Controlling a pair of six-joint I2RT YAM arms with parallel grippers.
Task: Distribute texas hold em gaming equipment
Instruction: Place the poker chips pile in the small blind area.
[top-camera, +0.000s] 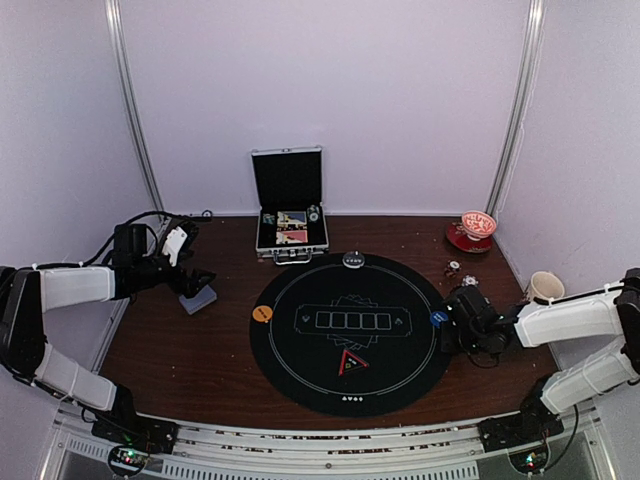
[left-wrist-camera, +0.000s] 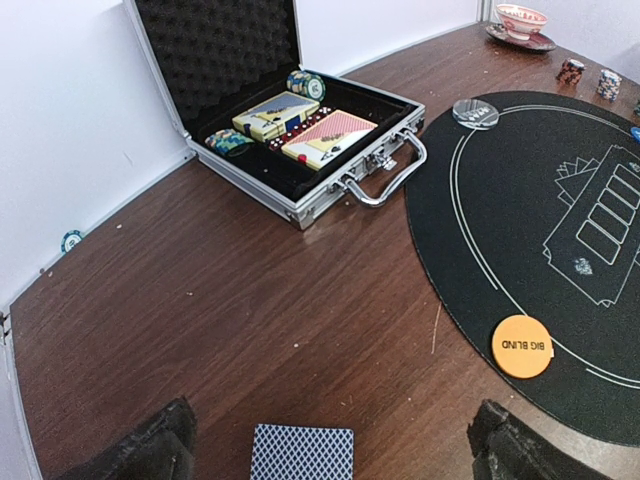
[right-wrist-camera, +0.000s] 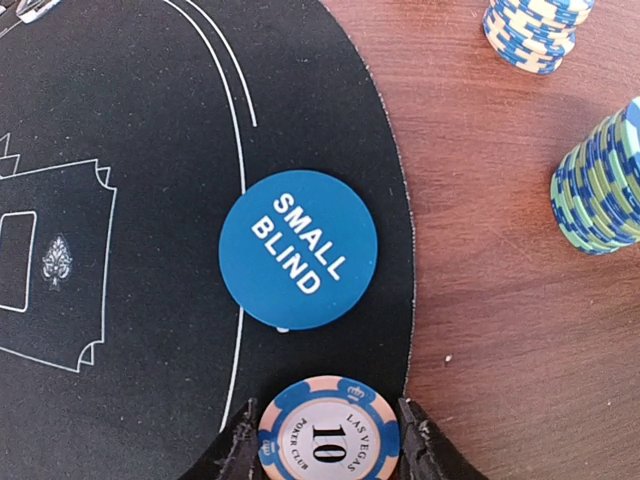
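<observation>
A blue-and-peach poker chip (right-wrist-camera: 328, 435) marked 10 sits between the fingers of my right gripper (right-wrist-camera: 330, 445), which is opening around it low over the black mat's (right-wrist-camera: 120, 120) right edge. Just ahead of it lies the blue SMALL BLIND disc (right-wrist-camera: 298, 248). Two chip stacks (right-wrist-camera: 528, 30) (right-wrist-camera: 600, 185) stand on the wood to the right. My left gripper (left-wrist-camera: 330, 452) hangs wide open over a blue-backed card deck (left-wrist-camera: 301, 452) on the table, left of the mat. The orange BIG BLIND disc (left-wrist-camera: 522, 346) rests on the mat's left rim, a dark dealer disc (left-wrist-camera: 475, 112) on its far rim.
The silver case (top-camera: 290, 248) stands open at the back with card boxes and chips inside. A red bowl on a saucer (top-camera: 476, 230) and a cup (top-camera: 545, 286) are at the right. A small red triangular thing (top-camera: 350, 362) lies on the mat (top-camera: 300, 380).
</observation>
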